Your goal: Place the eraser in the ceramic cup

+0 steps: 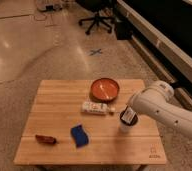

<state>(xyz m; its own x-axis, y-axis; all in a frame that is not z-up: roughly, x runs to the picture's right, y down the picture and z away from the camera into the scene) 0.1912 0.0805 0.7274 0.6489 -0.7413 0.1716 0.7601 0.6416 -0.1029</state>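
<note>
The white ceramic cup stands upright on the right part of the wooden table. At its mouth shows the eraser, a dark block with a pale label; I cannot tell whether it rests inside the cup or hangs just above it. My white arm reaches in from the right, and its gripper sits right over the cup's mouth at the eraser. The arm hides the gripper's far side.
An orange-red bowl sits behind the cup at the table's back edge. A white tube-like packet lies just left of the cup. A blue spongy block and a small red-brown item lie at the front left.
</note>
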